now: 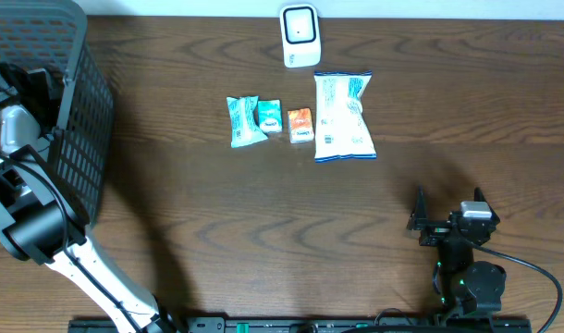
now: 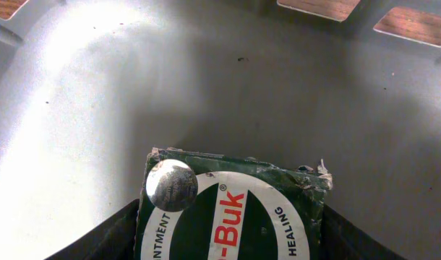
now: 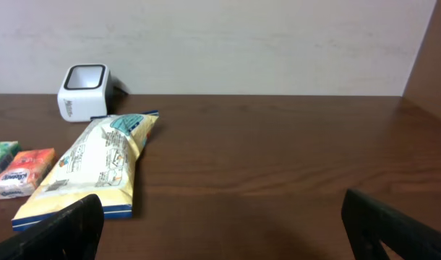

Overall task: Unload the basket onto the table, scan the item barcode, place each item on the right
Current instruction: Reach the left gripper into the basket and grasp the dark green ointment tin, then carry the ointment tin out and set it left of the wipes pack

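Note:
A dark green ointment box (image 2: 235,213) with a white band, red letters and a round silver sticker lies on the grey floor of the basket (image 2: 206,87). My left gripper (image 2: 231,220) is down inside the basket, its black fingers (image 2: 108,238) pressed against both sides of the box. No barcode shows on the box's visible face. The white scanner (image 1: 300,35) stands at the table's far edge, also in the right wrist view (image 3: 82,90). My right gripper (image 1: 447,208) is held above the table at the front right, wide open with nothing between its fingers (image 3: 69,224).
The grey mesh basket (image 1: 79,111) fills the far left corner, with my left arm (image 1: 18,139) reaching into it. Near the scanner lie a large white snack bag (image 1: 342,116), an orange packet (image 1: 300,125) and two teal packets (image 1: 245,120).

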{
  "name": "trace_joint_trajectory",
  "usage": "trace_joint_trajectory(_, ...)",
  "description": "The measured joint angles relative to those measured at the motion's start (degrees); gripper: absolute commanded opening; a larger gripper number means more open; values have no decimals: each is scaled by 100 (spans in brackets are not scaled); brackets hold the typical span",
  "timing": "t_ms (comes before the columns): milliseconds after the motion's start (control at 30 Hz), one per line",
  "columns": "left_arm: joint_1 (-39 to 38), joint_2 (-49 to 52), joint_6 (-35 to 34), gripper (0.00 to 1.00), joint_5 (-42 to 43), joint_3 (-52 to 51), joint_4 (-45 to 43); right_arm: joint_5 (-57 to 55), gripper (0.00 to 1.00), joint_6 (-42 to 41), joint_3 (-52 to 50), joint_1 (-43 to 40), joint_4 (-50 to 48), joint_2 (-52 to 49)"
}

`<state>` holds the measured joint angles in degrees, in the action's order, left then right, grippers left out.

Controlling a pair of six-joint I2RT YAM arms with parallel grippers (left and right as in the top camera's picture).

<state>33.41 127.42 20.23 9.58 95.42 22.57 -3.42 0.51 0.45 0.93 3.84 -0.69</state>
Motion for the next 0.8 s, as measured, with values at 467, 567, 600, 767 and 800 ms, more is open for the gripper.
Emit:
trace_joint_trajectory(467,2,-238,-638,58,0,4,129,0,99,0,0,0,0,0)
trace_joint_trajectory(567,2,-605,-946,58,0,-4,129,0,99,0,0,0,0,0)
trace_joint_trajectory(600,2,-748,-1029,58,0,-4,131,0,99,0,0,0,0,0)
trace_joint_trajectory(767,2,-1836,-1652,58,24,-4,96,0,99,0,0,0,0,0)
trace_joint_trajectory(800,2,-2057,-1801,58,50,-4,68,0,99,0,0,0,0,0)
